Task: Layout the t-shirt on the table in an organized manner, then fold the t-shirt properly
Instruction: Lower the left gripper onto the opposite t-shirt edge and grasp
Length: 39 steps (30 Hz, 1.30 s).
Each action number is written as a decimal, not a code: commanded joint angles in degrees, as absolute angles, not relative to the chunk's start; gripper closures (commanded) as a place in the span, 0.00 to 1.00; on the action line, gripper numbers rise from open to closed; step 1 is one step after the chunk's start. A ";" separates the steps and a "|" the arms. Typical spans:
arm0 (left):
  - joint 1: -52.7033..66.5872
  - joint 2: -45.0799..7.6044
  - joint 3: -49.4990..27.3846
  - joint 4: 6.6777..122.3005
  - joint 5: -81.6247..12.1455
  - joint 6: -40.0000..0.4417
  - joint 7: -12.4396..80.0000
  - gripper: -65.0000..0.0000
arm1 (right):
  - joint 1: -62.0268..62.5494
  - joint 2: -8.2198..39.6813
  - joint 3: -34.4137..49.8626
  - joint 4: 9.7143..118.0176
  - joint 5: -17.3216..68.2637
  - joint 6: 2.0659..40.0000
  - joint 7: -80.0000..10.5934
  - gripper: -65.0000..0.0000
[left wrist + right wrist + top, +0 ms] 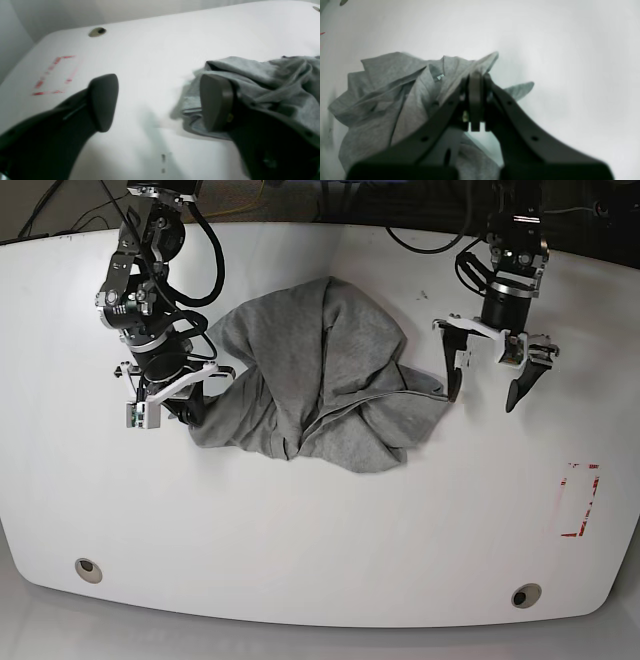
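Left fingers point(220, 102) spread — t-shirt point(320, 375) edge beside.

Base cam sits high, looks nearly straight down on the whole counter point(320, 510), far enough to take in both my arms. Its left/right are flipped against mine: my left tool point(483, 385) shows on its right side, my right tool point(170, 405) on its left.

Left wrist cam rides behind my left tool point(160, 102), low and close, looking along the counter point(155, 55) toward the red dashed mark point(53, 75) and a grommet point(97, 32).

Right wrist cam sits behind my right tool point(476, 82), close, angled down onto the counter point(570, 62).

All three share the shirt point(320, 380): left wrist gets one edge point(262, 82), right wrist the bunched bulk point(395, 87). Red mark point(580, 500) also shows in base.
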<state>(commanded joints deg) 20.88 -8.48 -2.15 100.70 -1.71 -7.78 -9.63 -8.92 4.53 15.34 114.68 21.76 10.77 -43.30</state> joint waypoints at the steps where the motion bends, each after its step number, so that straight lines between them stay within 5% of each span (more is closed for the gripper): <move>1: 20.35 -8.48 -1.45 100.70 -1.71 -7.78 -9.01 0.12 | -8.92 4.44 15.34 114.68 21.76 10.77 -43.30 1.00; 13: 15.43 -13.05 6.20 100.44 7.87 -8.13 2.77 0.06 | -9.01 4.26 15.34 114.59 21.76 10.77 -43.30 1.00; 24: 14.90 -15.96 5.85 99.47 18.95 -21.23 2.95 0.06 | -9.36 4.26 15.34 114.59 21.76 10.77 -43.30 1.00; 39: 8.57 -15.87 6.11 91.91 21.49 -21.76 2.86 0.07 | -9.45 4.18 15.34 114.59 21.85 10.77 -43.30 1.00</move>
